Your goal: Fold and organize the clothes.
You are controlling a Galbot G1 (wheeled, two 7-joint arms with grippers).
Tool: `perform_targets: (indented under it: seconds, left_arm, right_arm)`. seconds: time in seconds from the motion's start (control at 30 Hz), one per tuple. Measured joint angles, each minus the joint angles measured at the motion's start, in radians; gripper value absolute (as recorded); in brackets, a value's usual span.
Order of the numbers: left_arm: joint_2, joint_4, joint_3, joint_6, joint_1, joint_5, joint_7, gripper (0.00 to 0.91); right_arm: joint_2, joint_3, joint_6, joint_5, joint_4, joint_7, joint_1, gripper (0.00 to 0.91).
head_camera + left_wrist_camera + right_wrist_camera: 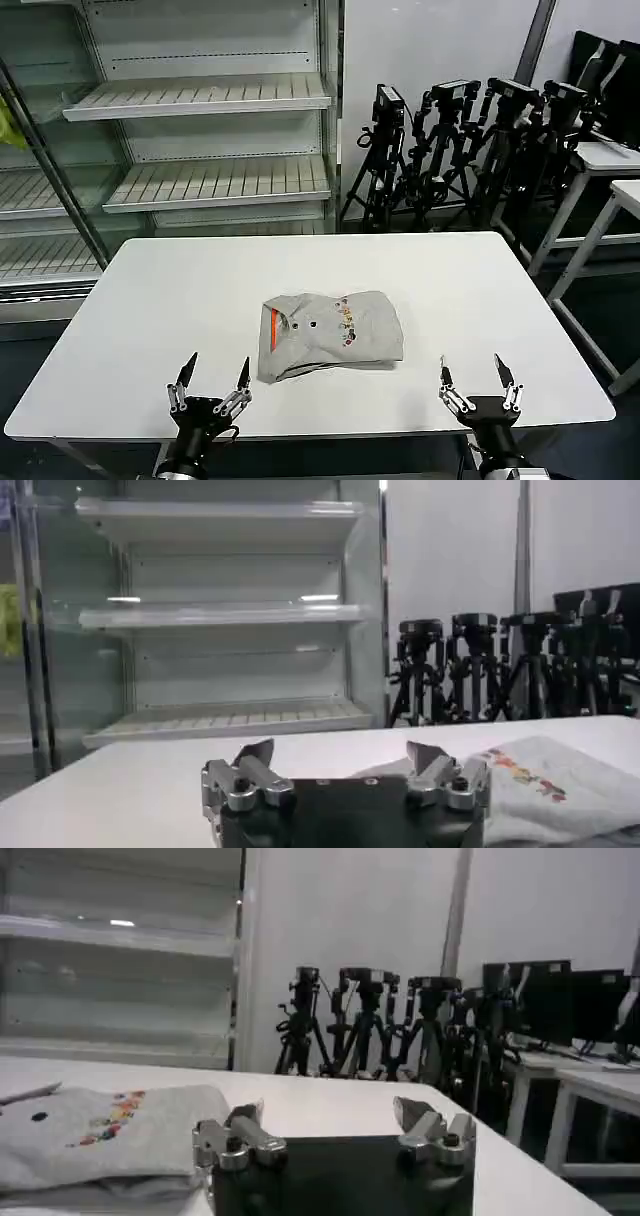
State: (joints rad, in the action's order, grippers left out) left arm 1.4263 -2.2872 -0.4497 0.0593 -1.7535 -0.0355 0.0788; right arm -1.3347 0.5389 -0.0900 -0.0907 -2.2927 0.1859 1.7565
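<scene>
Folded T-shirt (pixel 332 336) on table (pixel 150 300), left gripper (pixel 213 378) and right gripper (pixel 473 375) nearby, fingers spread wide, holding nothing

The T-shirt (pixel 332 335) is soft, matt heather-grey cotton cloth, lying mid-desk. The desk (pixel 500 290) is smooth, matt white. Both claws, left (pixel 211 383) and right (pixel 475 381), have bare metal fingers on black matt bodies.

Black wrists, silver pronged left pincer (pixel 213 381), right pincer (pixel 476 377)
</scene>
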Motion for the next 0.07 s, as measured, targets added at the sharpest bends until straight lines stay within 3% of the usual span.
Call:
perform_targets:
  seconds: [0.07]
  left_arm:
    - [-0.001,0.002,0.003,-0.001,0.000,0.000,0.000,0.907]
  right_arm:
    - [-0.004,-0.005,0.000,0.002,0.001,-0.004,0.001,0.907]
